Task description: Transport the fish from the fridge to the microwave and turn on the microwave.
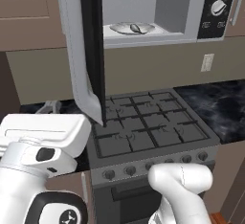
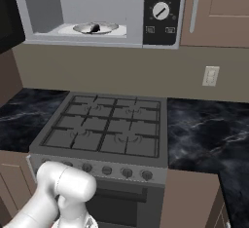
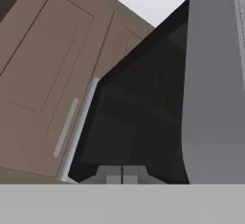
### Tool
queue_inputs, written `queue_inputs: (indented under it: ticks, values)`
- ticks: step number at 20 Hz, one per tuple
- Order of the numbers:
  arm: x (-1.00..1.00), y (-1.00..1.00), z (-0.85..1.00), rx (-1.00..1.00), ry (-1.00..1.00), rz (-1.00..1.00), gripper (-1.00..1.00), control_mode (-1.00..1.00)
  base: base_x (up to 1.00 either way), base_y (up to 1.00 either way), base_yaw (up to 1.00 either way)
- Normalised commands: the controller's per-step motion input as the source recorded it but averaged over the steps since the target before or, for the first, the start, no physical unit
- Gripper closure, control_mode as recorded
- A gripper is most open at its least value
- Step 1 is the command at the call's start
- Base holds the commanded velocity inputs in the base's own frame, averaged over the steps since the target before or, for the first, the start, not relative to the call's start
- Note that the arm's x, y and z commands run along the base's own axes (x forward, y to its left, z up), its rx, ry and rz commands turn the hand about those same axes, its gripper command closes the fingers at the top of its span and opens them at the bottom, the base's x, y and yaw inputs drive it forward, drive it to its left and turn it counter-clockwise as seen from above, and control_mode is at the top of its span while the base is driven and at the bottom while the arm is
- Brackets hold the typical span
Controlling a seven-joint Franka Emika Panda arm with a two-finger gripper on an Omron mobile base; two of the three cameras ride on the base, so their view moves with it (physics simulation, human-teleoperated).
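Fish (image 1: 135,28) inside open microwave (image 1: 191,7), gripper (image 3: 122,173) outside.

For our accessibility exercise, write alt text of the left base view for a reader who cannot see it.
An open microwave above a gas stove holds a fish lying on its glass plate. The microwave's door swings out toward the camera at left, and its control panel with a round knob sits at right. The robot's white arm fills the lower left.
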Motion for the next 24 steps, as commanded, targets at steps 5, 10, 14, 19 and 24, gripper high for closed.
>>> queue_inputs:
  ticks: [5,10,14,19,24]
  values:
    - [0.00,-0.32,0.03,0.00,0.00,-0.06,1.00,-1.00,0.00,0.00,0.00]
    - [0.00,-0.36,0.08,0.00,0.00,-0.04,1.00,-1.00,0.00,0.00,0.00]
    - [0.00,-0.30,0.11,0.00,0.00,-0.04,1.00,-1.00,0.00,0.00,0.00]
    - [0.00,-0.35,0.10,0.00,0.00,-0.04,1.00,-1.00,0.00,0.00,0.00]
    - [0.00,-0.40,0.14,0.00,0.00,-0.03,1.00,-1.00,0.00,0.00,0.00]
